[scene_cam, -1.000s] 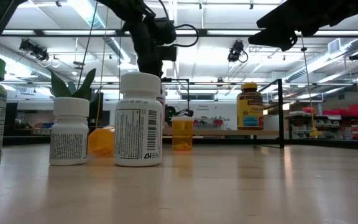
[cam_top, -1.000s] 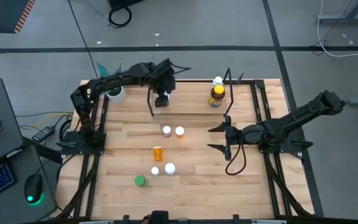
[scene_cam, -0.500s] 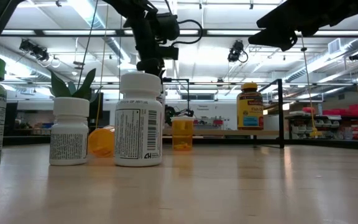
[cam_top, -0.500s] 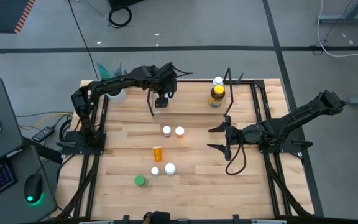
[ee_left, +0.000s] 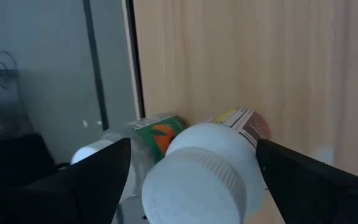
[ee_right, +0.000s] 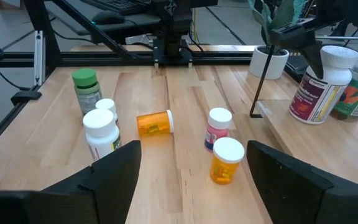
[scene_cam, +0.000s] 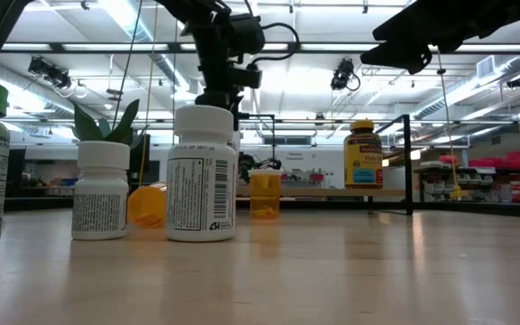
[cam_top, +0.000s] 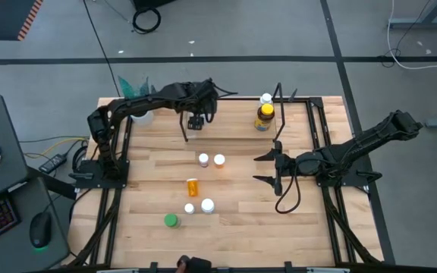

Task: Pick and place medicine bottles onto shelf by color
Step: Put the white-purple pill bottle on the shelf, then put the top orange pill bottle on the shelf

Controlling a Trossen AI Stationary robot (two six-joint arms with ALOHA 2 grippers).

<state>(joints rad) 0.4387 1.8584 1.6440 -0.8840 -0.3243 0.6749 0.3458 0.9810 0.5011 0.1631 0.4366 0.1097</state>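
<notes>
My left gripper [cam_top: 196,119] hangs over the left end of the shelf [cam_top: 234,130], pointing down. It is open, with its fingers [ee_left: 98,180] on either side of the cap of a white-capped, maroon-labelled bottle [ee_left: 197,177] that stands on the shelf [ee_right: 319,84]. A green-and-orange-labelled bottle [ee_left: 157,132] stands beside it. The amber bottle with the yellow lid [cam_top: 263,116] and a white-capped one [cam_top: 265,98] stand at the shelf's right end. Several bottles stand mid-table, among them a green-capped one [cam_top: 171,221]; an orange one [cam_top: 193,185] lies on its side. My right gripper [cam_top: 268,168] waits open, right of centre.
A white pot with a green plant [cam_top: 140,114] stands at the far left corner, close to my left arm. Black rails [cam_top: 321,144] run along the table's sides. The shelf's upright end frames [cam_top: 278,114] rise near both shelf ends.
My left gripper has risen a little above the shelf's left end. The bottles on the shelf and on the table have stayed where they were.
</notes>
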